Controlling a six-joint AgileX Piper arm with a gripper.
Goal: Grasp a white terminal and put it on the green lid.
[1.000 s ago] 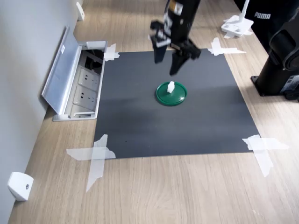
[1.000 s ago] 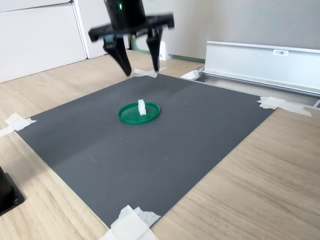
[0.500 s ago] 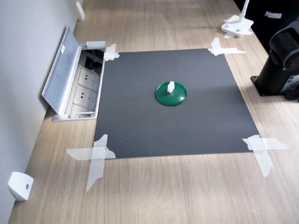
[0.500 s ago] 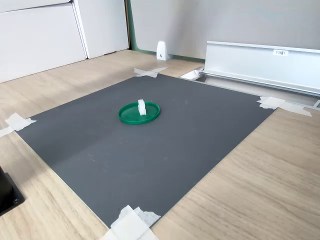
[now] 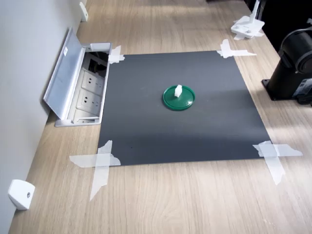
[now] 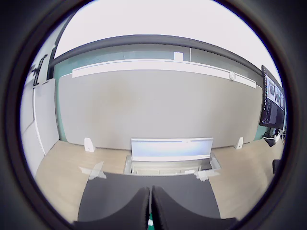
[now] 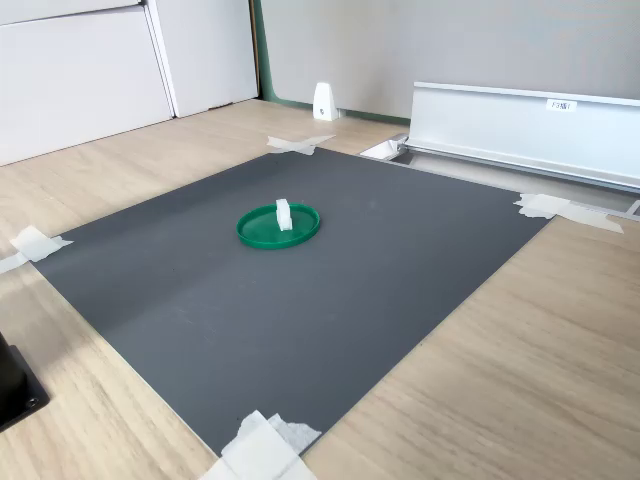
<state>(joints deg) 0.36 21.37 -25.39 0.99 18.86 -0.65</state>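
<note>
The white terminal [image 5: 178, 89] [image 7: 283, 214] stands upright on the green lid [image 5: 185, 102] [image 7: 258, 232], near its centre. The lid lies in the middle of a black mat [image 5: 146, 131] [image 7: 300, 320]. The gripper does not show in either exterior view. In the wrist view my gripper [image 6: 149, 211] is high above the mat, its two dark fingers [image 6: 134, 213] pressed together with nothing between them. A sliver of green shows just below the fingertips there.
An open socket box with a raised metal cover [image 5: 63, 78] [image 7: 520, 120] borders the mat. The arm's black base [image 5: 292, 68] stands at the first exterior view's right. White tape strips [image 5: 100, 163] hold the mat's corners. A white wedge [image 5: 19, 194] sits by the wall.
One second ago the open gripper hung over the lid in both exterior views. It has since lifted out of those views. The terminal and lid have not moved.
</note>
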